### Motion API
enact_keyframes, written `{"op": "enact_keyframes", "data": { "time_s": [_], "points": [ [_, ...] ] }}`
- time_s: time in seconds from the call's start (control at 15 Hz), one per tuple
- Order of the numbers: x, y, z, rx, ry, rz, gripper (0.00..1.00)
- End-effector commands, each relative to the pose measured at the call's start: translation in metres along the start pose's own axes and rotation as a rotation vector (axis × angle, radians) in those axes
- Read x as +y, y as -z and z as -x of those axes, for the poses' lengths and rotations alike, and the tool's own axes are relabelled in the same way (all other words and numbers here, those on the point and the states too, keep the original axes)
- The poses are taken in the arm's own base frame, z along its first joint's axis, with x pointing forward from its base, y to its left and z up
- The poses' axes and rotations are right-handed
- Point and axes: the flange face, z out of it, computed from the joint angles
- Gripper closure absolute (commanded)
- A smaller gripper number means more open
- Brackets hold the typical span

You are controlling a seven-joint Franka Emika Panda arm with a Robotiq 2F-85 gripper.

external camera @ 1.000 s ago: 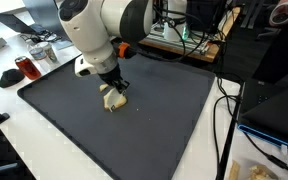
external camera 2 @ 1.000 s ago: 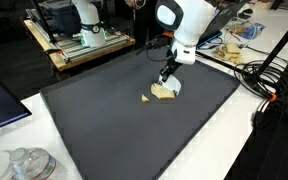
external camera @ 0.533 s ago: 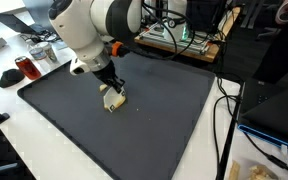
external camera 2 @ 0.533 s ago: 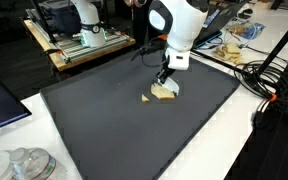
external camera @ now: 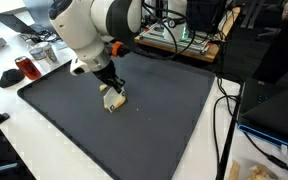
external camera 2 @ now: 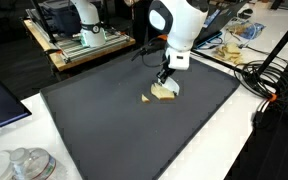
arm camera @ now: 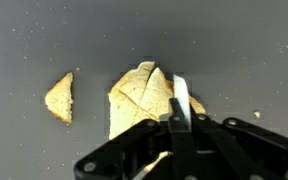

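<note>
Wrist view puts the gripper (arm camera: 176,112) at the large tan piece (arm camera: 139,95) mid-frame on the dark mat (arm camera: 244,50), jaws almost shut, so a shallow edge pinch might crack it or shove it into the small fragment (arm camera: 60,97) at left.

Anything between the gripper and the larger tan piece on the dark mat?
A thin white item held in the jaws is. The gripper is down at the large tan creased flat piece, right at its edge in the wrist view. The small tan triangular piece lies apart beside it on the dark grey mat, not between.
</note>
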Motion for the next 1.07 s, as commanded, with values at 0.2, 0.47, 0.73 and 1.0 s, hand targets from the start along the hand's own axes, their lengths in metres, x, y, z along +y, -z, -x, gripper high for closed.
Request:
{"op": "enact_keyframes", "data": {
  "time_s": [0.2,0.47,0.73,1.0],
  "points": [
    [0.012,-0.017,-0.011,-0.049,0.060,-0.065,0.99],
    [0.037,-0.033,-0.021,-0.078,0.070,-0.126,0.99],
    [0.048,-0.042,-0.027,-0.123,0.111,-0.209,0.99],
    [0.043,-0.053,-0.034,-0.176,0.156,-0.244,0.99]
  ]
}}
